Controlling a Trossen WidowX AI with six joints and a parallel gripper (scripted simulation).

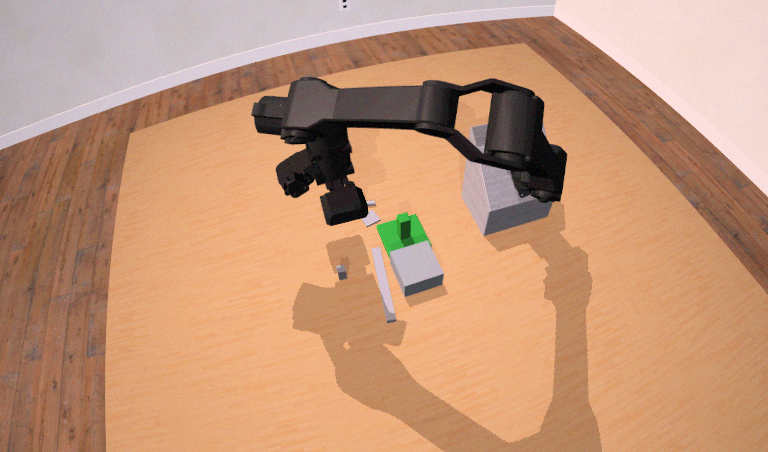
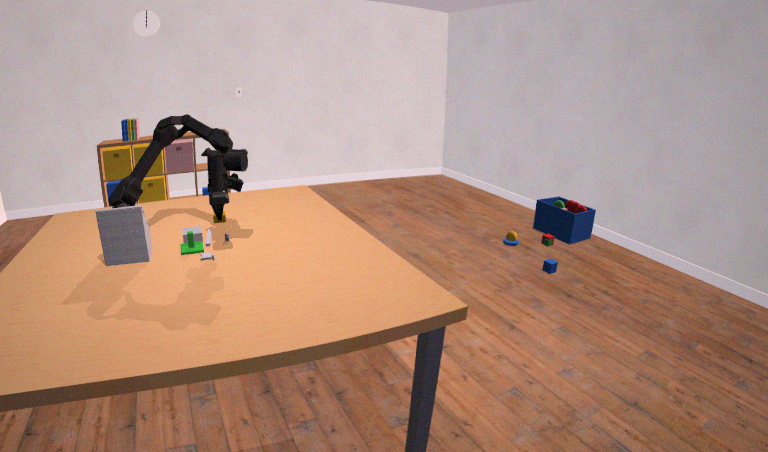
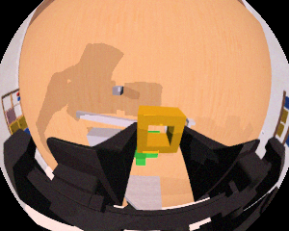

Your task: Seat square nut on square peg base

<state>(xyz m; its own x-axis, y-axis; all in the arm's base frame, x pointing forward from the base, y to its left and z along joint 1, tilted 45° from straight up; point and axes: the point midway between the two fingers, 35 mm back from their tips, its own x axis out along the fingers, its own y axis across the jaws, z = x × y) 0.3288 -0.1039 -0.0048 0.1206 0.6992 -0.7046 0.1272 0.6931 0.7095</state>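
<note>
My gripper (image 3: 158, 127) is shut on the yellow square nut (image 3: 160, 130) and holds it above the table. In the exterior view the nut (image 2: 219, 216) hangs at the fingertips, clear of the table top. In the top view the gripper (image 1: 343, 206) hides the nut. The green base (image 1: 403, 232) with its dark green square peg (image 1: 404, 225) stands on the table to the right of the gripper. It also shows in the exterior view (image 2: 192, 247), and as a green patch in the wrist view (image 3: 144, 157) below the nut.
A grey block (image 1: 416, 266) touches the green base's near side. A long grey bar (image 1: 383, 283), a small grey cube (image 1: 341, 271) and a small flat grey piece (image 1: 370, 218) lie near the gripper. The arm's grey pedestal (image 1: 498, 189) stands at the right.
</note>
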